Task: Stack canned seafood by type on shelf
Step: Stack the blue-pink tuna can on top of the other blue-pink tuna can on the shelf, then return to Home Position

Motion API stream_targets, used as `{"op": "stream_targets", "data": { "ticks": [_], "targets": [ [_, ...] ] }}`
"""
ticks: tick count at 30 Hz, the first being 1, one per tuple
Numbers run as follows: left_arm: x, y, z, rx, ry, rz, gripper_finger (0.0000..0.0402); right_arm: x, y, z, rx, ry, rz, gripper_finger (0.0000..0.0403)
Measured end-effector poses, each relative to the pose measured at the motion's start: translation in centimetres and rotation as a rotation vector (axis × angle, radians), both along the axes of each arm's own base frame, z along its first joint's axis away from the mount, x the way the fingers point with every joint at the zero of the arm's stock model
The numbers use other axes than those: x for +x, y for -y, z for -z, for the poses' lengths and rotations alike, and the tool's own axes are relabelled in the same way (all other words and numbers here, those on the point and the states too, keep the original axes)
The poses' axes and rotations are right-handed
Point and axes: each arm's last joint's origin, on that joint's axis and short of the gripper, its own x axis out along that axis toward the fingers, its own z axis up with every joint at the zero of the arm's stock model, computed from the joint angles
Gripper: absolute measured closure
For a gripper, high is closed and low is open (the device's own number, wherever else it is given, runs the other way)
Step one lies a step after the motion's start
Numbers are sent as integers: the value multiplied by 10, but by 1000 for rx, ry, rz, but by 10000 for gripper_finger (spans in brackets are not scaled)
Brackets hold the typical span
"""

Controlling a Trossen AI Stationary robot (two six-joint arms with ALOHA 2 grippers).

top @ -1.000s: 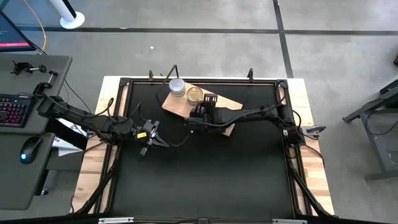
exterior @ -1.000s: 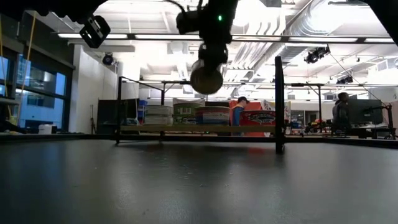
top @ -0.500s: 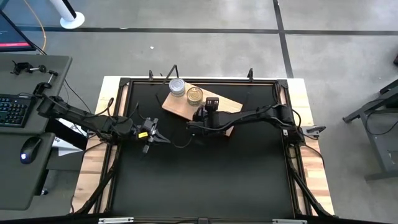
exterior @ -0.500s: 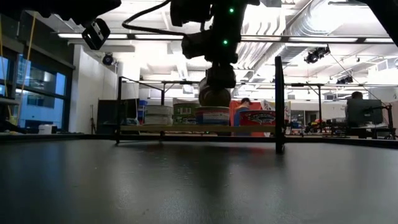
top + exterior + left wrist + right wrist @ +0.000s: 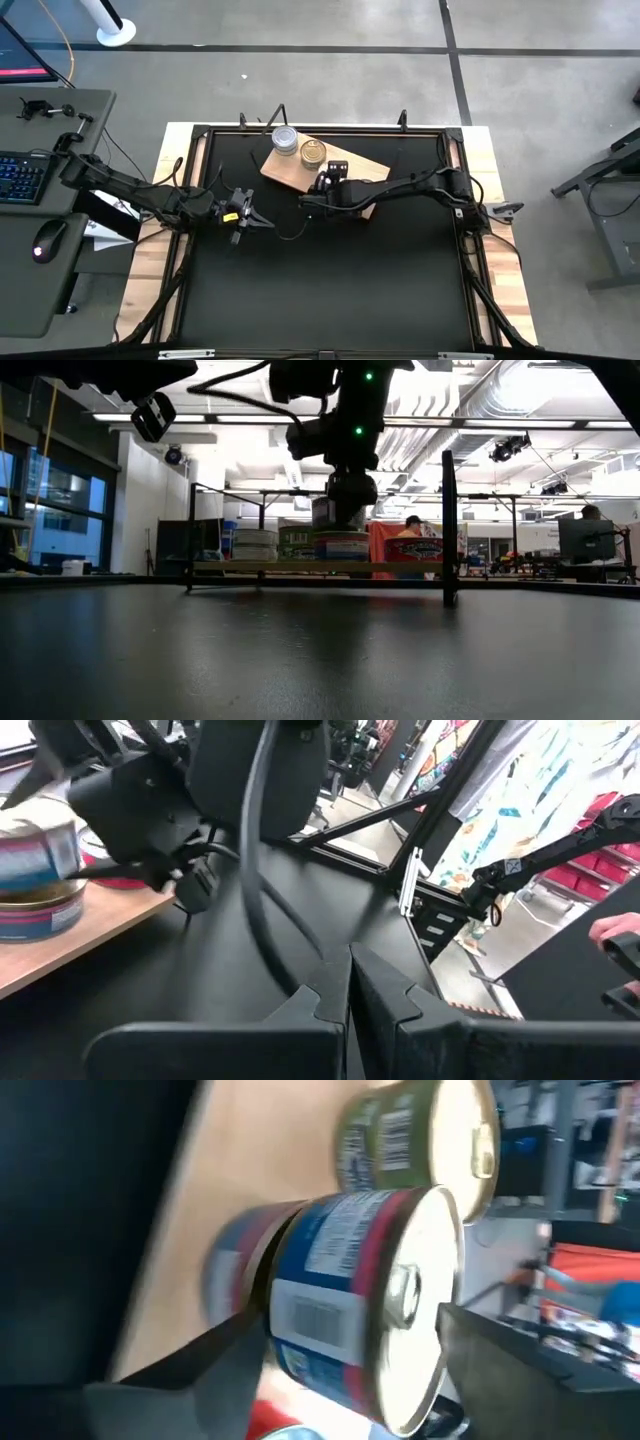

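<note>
**Setting a tin on its stack**
The blue-and-red tin (image 5: 350, 1310) sits on another tin on the shelf (image 5: 290, 170), upper centre of the high view; the right end effector (image 5: 322, 185) stands spread around it (left one (image 5: 262, 224) pressed together) and should next, I judge, lift straight off.

No legible text; can (image 5: 345, 1320) label print seemingly too blurred.

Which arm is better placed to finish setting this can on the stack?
Right. The right gripper is at the blue can over the shelf; the left gripper waits shut off the shelf.
</note>
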Motion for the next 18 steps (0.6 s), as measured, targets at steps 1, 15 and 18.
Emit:
{"op": "stream_targets", "data": {
  "ticks": [1, 15, 18],
  "targets": [
    [0, 0, 0, -4, -1, -1, 401, 0, 0, 1, 23, 1, -1, 128],
    [-2, -1, -3, -37, 17, -6, 401, -3, -5, -25, 97, 31, 68, 92],
    [-4, -1, -9, -32, 43, -3, 401, -2, -9, -41, 105, 58, 54, 92]
  ]
}}
